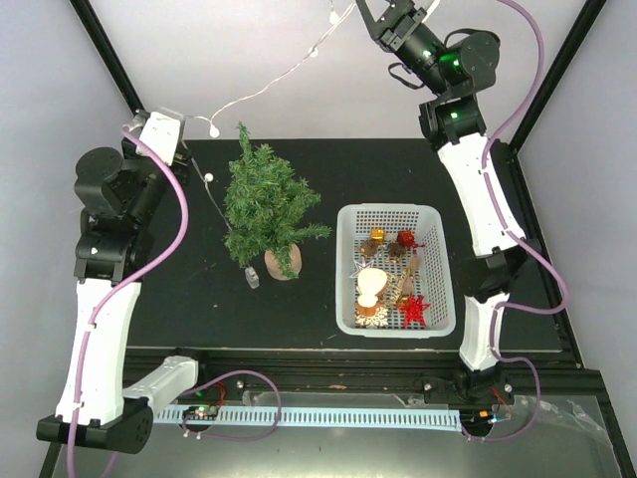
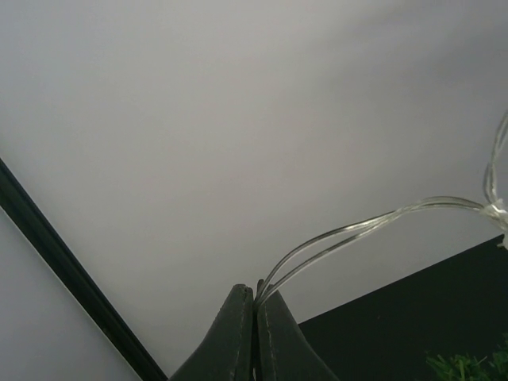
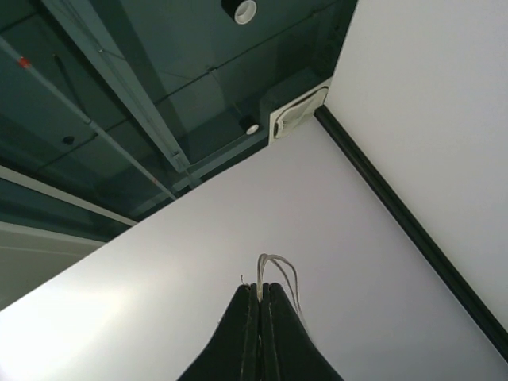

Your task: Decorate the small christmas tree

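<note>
One black worktop (image 1: 179,289), whole only in the overhead view, carries the small christmas tree (image 1: 264,204), upright to the right of the left claw (image 2: 255,317), and a white basket (image 1: 346,261) of mostly indistinct ornaments (image 1: 383,274), red star (image 1: 415,309) included, below the raised, partly cropped right claw (image 3: 259,313). Wrist views show both claws pinched closed on the light string (image 2: 495,211).

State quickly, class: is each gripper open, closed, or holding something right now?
Left gripper: closed, pinching the light string.
Right gripper: closed, pinching the same light string.
</note>
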### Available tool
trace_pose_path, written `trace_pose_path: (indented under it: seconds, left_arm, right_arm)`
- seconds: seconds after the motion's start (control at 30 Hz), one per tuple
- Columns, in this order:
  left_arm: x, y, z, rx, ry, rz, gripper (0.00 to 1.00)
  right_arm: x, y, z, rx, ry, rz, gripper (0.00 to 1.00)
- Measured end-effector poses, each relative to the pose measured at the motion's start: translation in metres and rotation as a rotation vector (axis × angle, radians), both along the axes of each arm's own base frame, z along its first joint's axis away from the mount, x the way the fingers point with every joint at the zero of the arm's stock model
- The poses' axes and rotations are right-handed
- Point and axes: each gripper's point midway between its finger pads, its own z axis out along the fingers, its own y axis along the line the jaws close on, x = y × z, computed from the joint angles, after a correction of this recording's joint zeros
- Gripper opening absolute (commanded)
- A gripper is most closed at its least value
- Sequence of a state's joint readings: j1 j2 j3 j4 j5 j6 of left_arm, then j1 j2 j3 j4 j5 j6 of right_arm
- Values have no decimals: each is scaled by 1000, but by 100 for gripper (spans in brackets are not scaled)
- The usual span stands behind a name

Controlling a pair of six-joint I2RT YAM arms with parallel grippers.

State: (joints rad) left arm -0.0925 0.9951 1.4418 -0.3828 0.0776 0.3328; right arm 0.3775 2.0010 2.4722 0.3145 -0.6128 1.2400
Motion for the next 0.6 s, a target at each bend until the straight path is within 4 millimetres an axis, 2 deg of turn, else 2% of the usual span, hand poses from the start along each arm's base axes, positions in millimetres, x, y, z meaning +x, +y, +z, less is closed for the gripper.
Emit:
trace_pose_path:
  seconds: [0.2, 0.37, 0.6]
  left_arm:
    - [14, 5, -10, -21, 9, -4, 2]
    - [25, 17, -20, -59, 26, 10, 2]
    - [35, 21, -31, -102, 38, -21, 1]
  right_arm:
    - [20, -5, -12, -1, 32, -15, 1]
    - [34, -11, -19, 5, 44, -26, 1]
    - [54, -9, -37, -2, 83, -29, 1]
